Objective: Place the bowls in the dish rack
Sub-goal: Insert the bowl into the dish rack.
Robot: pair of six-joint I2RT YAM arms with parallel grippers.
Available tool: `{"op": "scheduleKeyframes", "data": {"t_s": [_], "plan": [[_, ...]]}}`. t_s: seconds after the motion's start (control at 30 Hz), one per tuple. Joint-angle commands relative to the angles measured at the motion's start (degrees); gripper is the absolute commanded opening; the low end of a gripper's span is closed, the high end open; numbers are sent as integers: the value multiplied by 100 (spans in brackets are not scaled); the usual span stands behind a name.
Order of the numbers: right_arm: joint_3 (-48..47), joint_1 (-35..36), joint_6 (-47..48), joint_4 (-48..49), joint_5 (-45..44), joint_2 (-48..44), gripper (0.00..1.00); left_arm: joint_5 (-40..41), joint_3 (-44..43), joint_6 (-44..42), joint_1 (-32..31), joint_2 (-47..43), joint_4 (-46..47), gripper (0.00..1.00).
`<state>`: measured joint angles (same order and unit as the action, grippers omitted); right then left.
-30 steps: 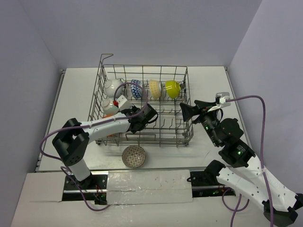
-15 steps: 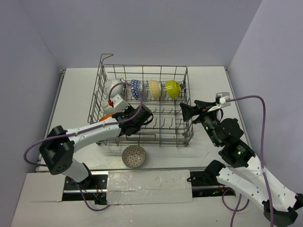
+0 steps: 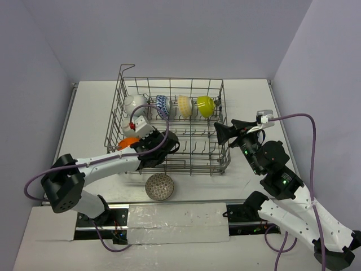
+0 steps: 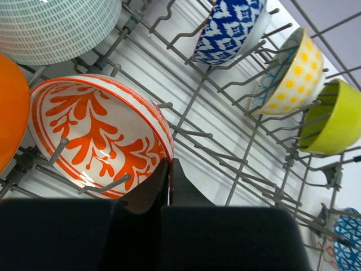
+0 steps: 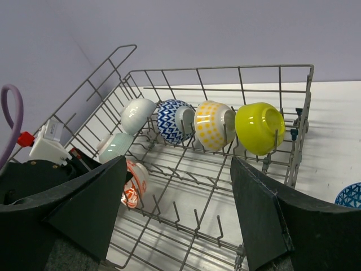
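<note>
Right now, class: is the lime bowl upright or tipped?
Tipped on its side. The lime bowl stands on edge in the rack, with its opening facing sideways, not up.

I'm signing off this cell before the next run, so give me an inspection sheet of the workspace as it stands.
Surface: white table, two bowls on it.
Job's things: rack holds white, blue-white, yellow, lime, striped, orange and red-white bowls; grey bowl on table in front of rack, blue bowl right of it.
Clutter: nothing seen.
Grippers: left gripper shut on red-white bowl's rim, holding it; right gripper open, empty, at rack's right side.
Cables: purple cable loops over rack; another off right arm.
Surroundings: lilac walls.
</note>
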<state>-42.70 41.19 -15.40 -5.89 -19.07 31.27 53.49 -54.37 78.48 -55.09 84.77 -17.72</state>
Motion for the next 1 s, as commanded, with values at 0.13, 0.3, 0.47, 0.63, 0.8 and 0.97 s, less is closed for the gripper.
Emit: {"op": "scheduleKeyframes", "data": {"t_s": [0.13, 0.3, 0.47, 0.63, 0.8, 0.97], "plan": [[33, -41, 2, 264, -106, 37, 81, -146, 418, -412, -134, -733, 1534, 0], [42, -50, 2, 255, -114, 29, 81, -278, 708, -631, -204, -1059, 2051, 0], [33, -50, 10, 255, -114, 55, 81, -357, 1006, -711, -221, -1410, 2281, 0], [34, -50, 11, 264, -114, 55, 81, -611, 1306, -991, -221, -1700, 2746, 0], [33, -50, 11, 255, -114, 55, 81, -981, 1789, -1589, -221, -2025, 3801, 0], [33, -50, 11, 264, -132, 72, 81, -1332, 1965, -1801, -221, -2158, 4135, 0]]}}
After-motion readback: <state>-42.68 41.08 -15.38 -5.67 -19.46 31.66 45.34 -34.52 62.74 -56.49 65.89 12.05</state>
